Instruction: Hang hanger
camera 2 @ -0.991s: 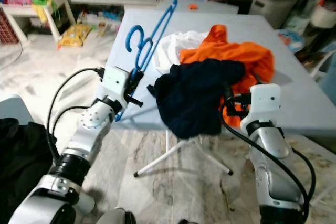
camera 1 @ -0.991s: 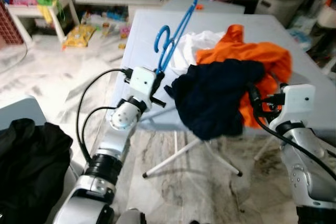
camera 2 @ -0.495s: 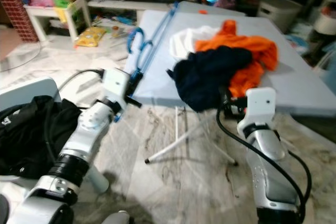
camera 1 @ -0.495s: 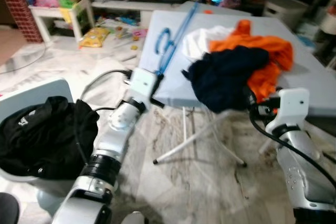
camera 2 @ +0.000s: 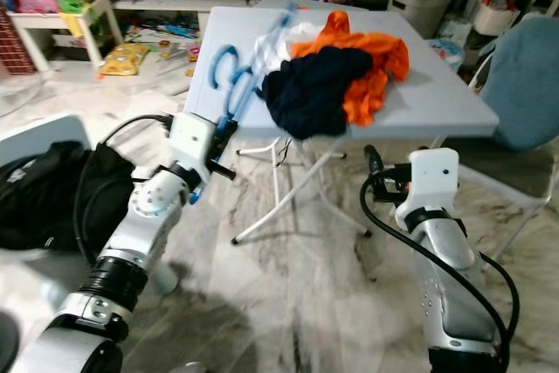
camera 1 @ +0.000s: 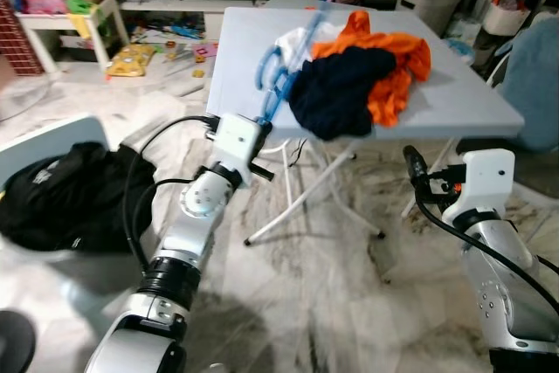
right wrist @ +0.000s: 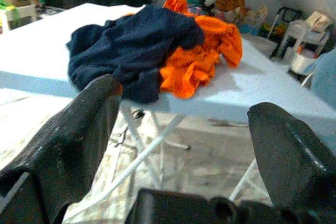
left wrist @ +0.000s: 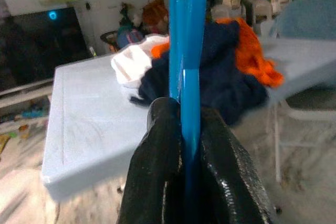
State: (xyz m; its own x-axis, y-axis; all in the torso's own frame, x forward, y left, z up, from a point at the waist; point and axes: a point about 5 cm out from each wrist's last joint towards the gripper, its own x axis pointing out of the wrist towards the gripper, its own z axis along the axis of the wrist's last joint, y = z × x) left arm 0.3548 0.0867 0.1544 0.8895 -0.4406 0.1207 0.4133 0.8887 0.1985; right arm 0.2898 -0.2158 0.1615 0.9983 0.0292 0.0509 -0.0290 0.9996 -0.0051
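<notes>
Blue plastic hanger (camera 1: 278, 72) is pinched at its lower end between the pressed-together fingers (left wrist: 157, 171) of the left gripper (left wrist: 185, 129), and it slants up toward 1 o'clock over the near-left corner of the pale folding table (camera 1: 454, 98). On that table, at 2 o'clock from the gripper, a navy garment (camera 1: 336, 89) lies heaped against an orange garment (camera 1: 393, 67) and a white garment (camera 1: 293, 41). Right gripper (right wrist: 181, 145) hangs below the table's near edge with its fingers spread wide, grasping nothing; a black bag (camera 1: 61, 194) lies in a grey bin at 9 o'clock.
</notes>
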